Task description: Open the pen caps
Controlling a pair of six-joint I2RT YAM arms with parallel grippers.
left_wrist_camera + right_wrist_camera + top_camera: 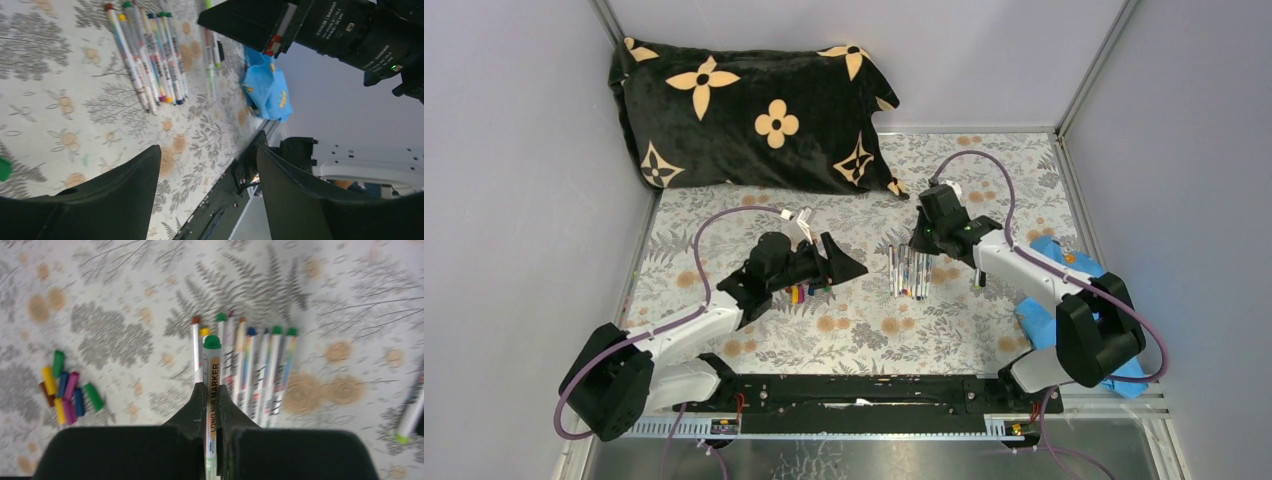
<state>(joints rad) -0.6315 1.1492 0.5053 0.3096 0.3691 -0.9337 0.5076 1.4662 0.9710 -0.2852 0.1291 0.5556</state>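
Note:
Several pens (909,272) with whitish barrels and coloured ends lie in a row at mid table; they also show in the right wrist view (255,365) and the left wrist view (150,60). My right gripper (212,387) is shut on one pen (212,365) with a green end and holds it above the row's back end. A pile of loose pen caps (65,390) in mixed colours lies left of the row, below my left gripper (839,265). The left gripper (207,160) is open and empty above the cloth.
One more pen (979,278) lies alone right of the row. A crumpled blue cloth (1054,290) sits at the right edge. A black flowered pillow (744,115) fills the back left. Grey walls close in both sides.

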